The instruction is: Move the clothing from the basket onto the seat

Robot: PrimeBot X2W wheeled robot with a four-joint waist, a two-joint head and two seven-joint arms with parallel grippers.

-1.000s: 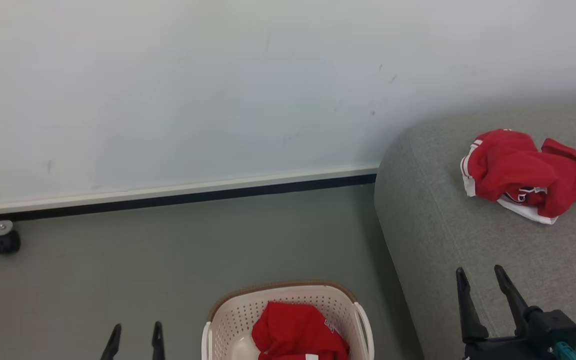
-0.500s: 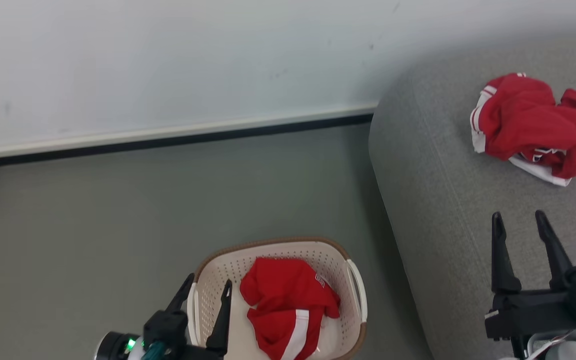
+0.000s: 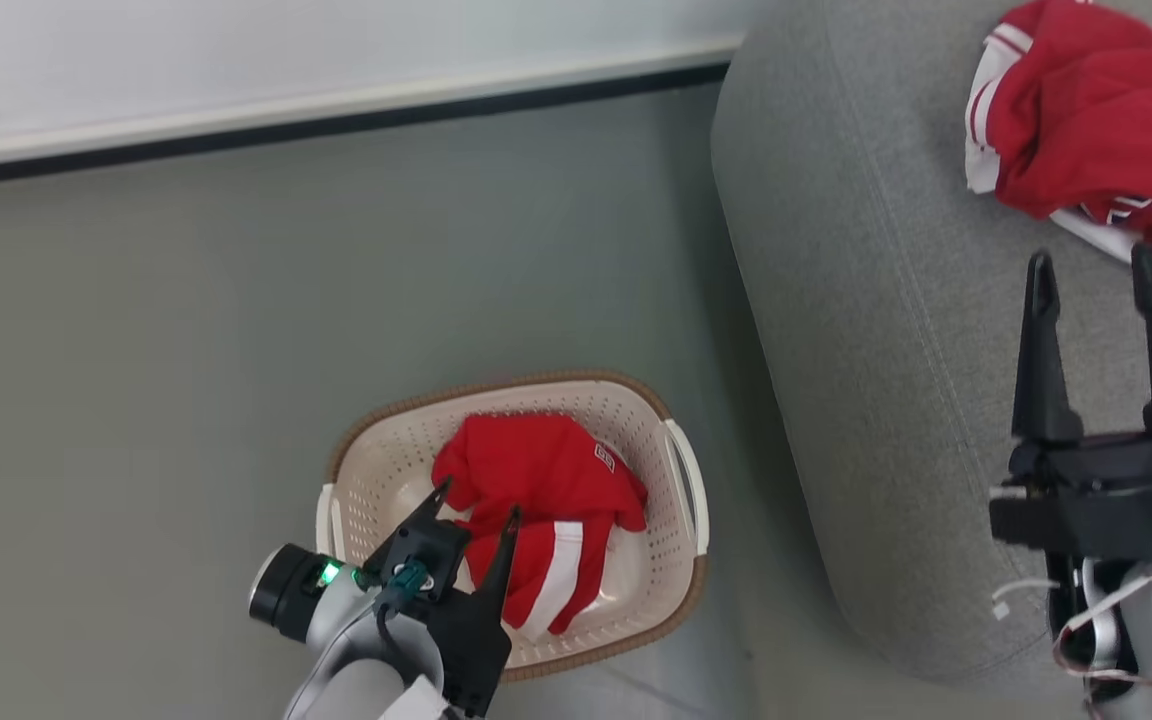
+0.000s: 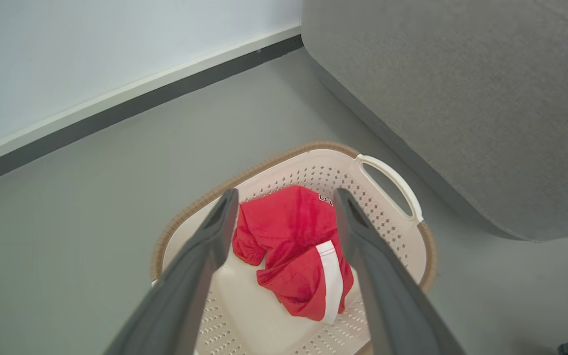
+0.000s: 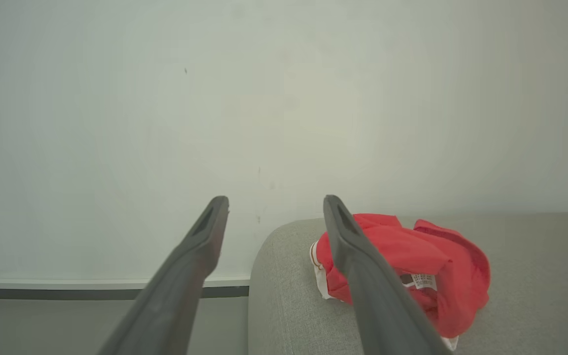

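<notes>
Progress: judged about half complete.
Done: first garment (image 3: 1086,120), red with white stripe trim, lies crumpled on the seat (image 3: 886,350), towards its far end.
Left to do: second garment (image 3: 546,480) lies in the basket (image 3: 681,610), which stands on the floor (image 3: 136,350) just beside the seat. It needs one grasp, one lift and one transfer.
Second garment, position: loosely bunched across the middle of the basket floor, touching neither handle.
Second garment, long axis: runs from the far rim towards the near rim. The bulkier folded end with the small tag lies on the far side, and the white-striped end points to the robot's side.
Left tool (image 3: 480,498): hangs above the near-left part of the basket, fingers spread wide with nothing between them. In the left wrist view the second garment sits framed between the two fingers.
Right tool (image 3: 1091,254): raised over the seat, fingers well apart and empty, tips near the first garment's edge.
</notes>
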